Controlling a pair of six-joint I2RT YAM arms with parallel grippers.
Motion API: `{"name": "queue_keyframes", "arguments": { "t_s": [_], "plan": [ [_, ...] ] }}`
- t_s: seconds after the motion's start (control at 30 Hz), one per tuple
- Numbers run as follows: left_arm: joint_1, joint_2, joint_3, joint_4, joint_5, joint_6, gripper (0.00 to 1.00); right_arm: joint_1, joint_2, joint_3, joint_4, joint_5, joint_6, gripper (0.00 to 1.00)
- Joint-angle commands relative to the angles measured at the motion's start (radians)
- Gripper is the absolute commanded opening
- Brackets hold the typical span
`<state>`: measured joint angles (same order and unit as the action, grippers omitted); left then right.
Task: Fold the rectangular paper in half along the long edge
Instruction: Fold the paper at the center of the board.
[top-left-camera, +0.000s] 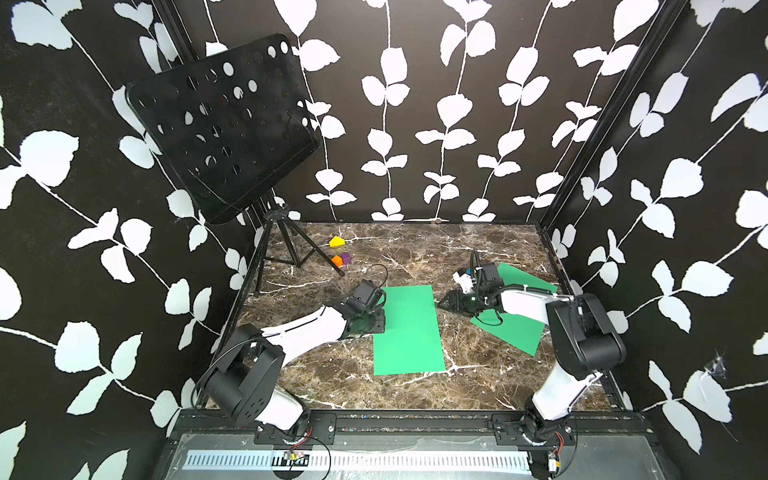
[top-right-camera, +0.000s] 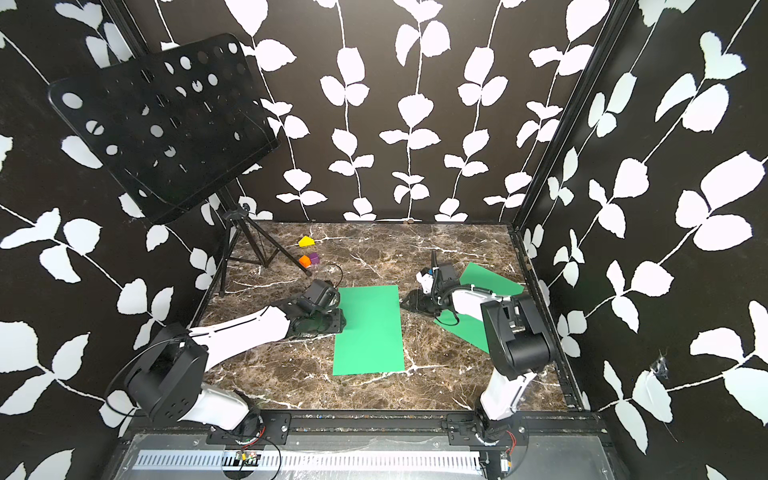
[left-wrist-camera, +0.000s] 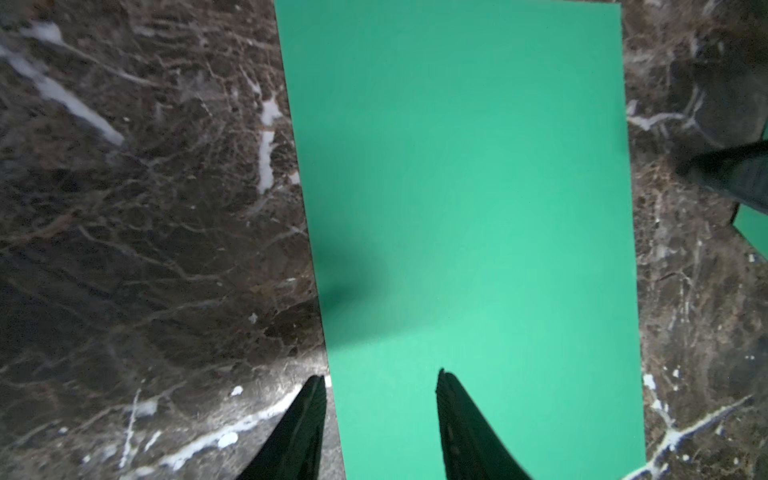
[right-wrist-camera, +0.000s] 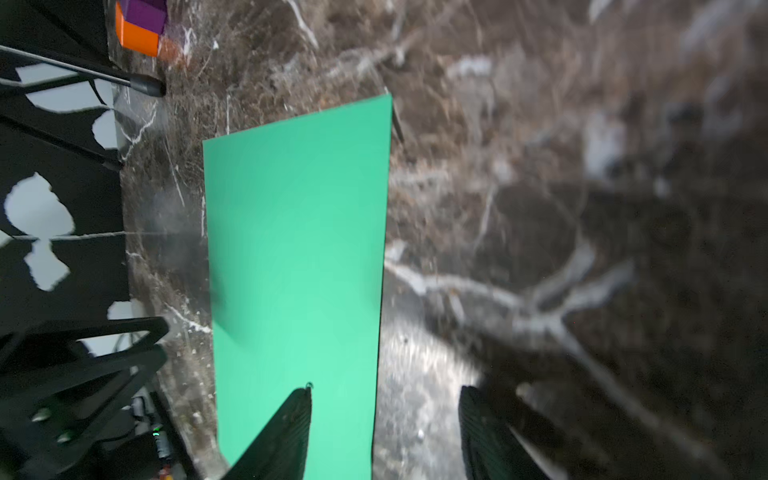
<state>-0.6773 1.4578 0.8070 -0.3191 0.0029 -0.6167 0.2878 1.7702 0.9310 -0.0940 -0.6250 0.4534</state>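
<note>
The green rectangular paper (top-left-camera: 409, 330) (top-right-camera: 370, 328) lies flat on the marble table (top-left-camera: 478, 374), its long sides running front to back. My left gripper (top-left-camera: 376, 322) (top-right-camera: 336, 322) sits low at its left long edge. In the left wrist view that gripper (left-wrist-camera: 379, 378) is open and straddles the edge of the paper (left-wrist-camera: 478, 208), one finger over marble and one over green. My right gripper (top-left-camera: 451, 303) (top-right-camera: 411, 301) stands just off the right long edge. In the right wrist view it (right-wrist-camera: 385, 390) is open, with one finger over the paper (right-wrist-camera: 295, 249) and one over marble. Neither holds anything.
A second green sheet (top-left-camera: 515, 332) lies askew under the right arm. A black music stand (top-left-camera: 220, 124) on tripod legs (top-left-camera: 286, 249) fills the back left. A yellow block (top-left-camera: 336, 242), an orange block (top-left-camera: 337, 261) and a purple block (top-left-camera: 346, 258) sit beside it.
</note>
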Motion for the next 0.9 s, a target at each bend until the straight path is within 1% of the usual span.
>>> {"name": "queue_keyframes", "arguments": {
  "t_s": [0.0, 0.07, 0.17, 0.27, 0.33, 0.4, 0.67, 0.87],
  "plan": [
    [0.004, 0.01, -0.023, -0.017, -0.018, 0.024, 0.44, 0.004, 0.069, 0.079, 0.019, 0.03, -0.035, 0.64],
    [0.004, 0.038, -0.023, -0.007, 0.011, 0.036, 0.42, 0.006, 0.115, 0.133, 0.017, 0.031, -0.038, 0.66],
    [0.003, 0.064, -0.022, 0.003, 0.03, 0.052, 0.36, 0.005, 0.181, 0.197, 0.024, 0.028, -0.036, 0.67],
    [0.004, 0.074, -0.016, -0.013, 0.015, 0.075, 0.32, 0.007, 0.229, 0.24, 0.031, 0.016, -0.03, 0.67],
    [0.003, 0.09, -0.008, -0.042, 0.001, 0.089, 0.27, 0.008, 0.257, 0.262, 0.033, 0.005, -0.026, 0.67],
    [0.003, 0.113, -0.002, -0.059, -0.002, 0.097, 0.25, 0.013, 0.276, 0.275, 0.032, -0.009, -0.028, 0.67],
    [0.003, 0.178, -0.002, -0.065, 0.014, 0.087, 0.19, 0.036, 0.301, 0.263, 0.016, -0.082, -0.057, 0.68],
    [0.003, 0.191, -0.001, -0.075, 0.007, 0.083, 0.18, 0.048, 0.286, 0.22, 0.005, -0.133, -0.069, 0.68]
  ]
}}
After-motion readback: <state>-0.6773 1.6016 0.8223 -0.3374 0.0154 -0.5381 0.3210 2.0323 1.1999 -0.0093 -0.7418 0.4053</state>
